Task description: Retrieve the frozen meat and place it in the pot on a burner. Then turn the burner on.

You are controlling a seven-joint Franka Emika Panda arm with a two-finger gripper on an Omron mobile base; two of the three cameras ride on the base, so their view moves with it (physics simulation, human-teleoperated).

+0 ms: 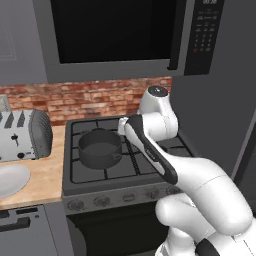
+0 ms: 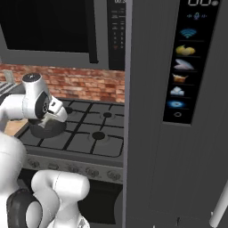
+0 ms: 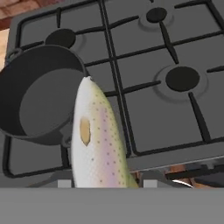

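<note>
We are in the carrying step: the fish (image 3: 97, 140) — the frozen meat of the task — is out of storage and hangs in our gripper (image 3: 105, 186) above the front of the stove (image 3: 144, 83). In the hand view the fish rises straight up from between our finger tips, which show on either side of its lower end; the jaws are pressed in on it, pinching it near the tail end. Its pale, speckled body points toward the pot (image 3: 37, 94), and its head overlaps the pot's right rim in that view, though we cannot tell whether it is already above the opening or only beside it.

The pot (image 1: 100, 147) stands empty on the front left burner in the left base view, with the arm's wrist just to its right. The toaster (image 1: 22, 135) and a white plate (image 1: 11, 180) sit on the counter to the left, well apart from the work. The knobs (image 1: 102, 201) run along the stove's front edge, below the pot.

We judge that the next move calls for a short shift toward the pot, so the fish hangs over the dark hollow and not over the rim, then a lowering and a release. After that comes the knob for this burner — untouched as far as we can see.
</note>
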